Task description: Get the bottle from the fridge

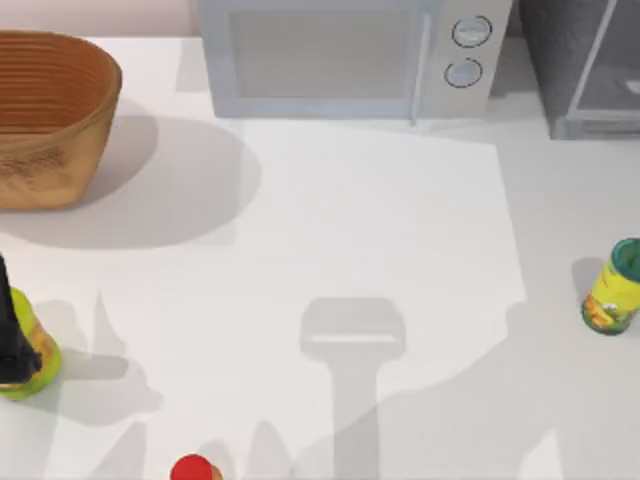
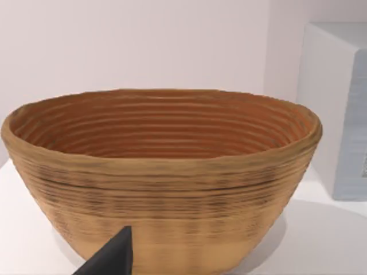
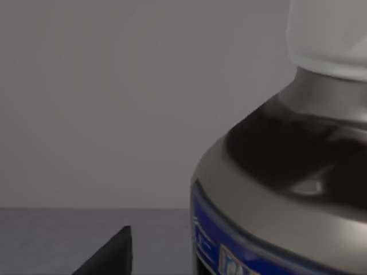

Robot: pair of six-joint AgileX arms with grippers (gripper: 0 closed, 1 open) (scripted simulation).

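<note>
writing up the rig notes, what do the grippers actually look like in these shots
Little of them shows. The left gripper is a matte black, blocky piece at the top view's left edge. In each wrist view, one black wedge-shaped fingertip tapers to a point. No cables or markings are visible.

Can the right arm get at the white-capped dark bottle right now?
Probably yes: the right wrist view shows the white-capped dark bottle very close ahead, with a dark right pincer fingertip beside it and nothing between them.
</note>
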